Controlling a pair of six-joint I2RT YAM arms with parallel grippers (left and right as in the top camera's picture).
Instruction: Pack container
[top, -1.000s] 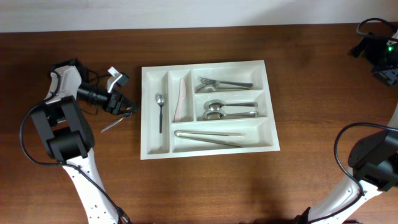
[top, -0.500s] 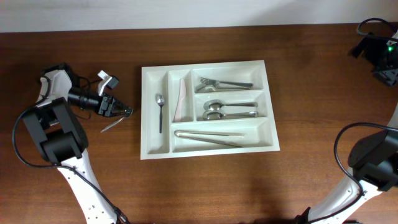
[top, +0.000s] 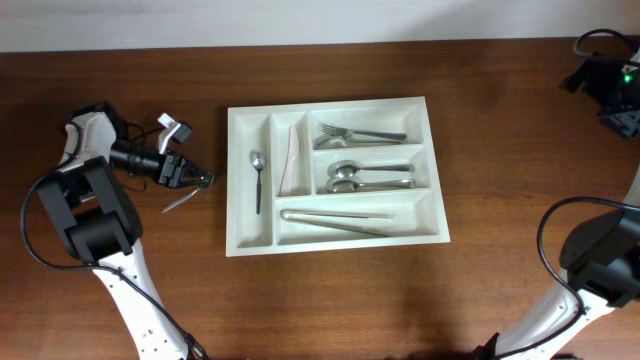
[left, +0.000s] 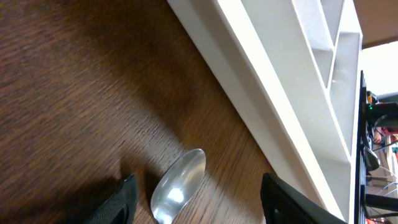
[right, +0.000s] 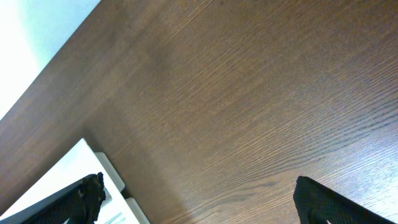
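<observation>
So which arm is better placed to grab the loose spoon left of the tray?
Left. The left hand, open, straddles the spoon beside the tray; the right hand sits far past the tray's other side.

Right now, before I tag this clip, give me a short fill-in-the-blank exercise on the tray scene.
The container has ___ compartments.
A loose spoon lies on the table at the container's ___ side.
The left gripper has its jaws ___ on either side of that spoon.
Missing words: five; left; open.
</observation>
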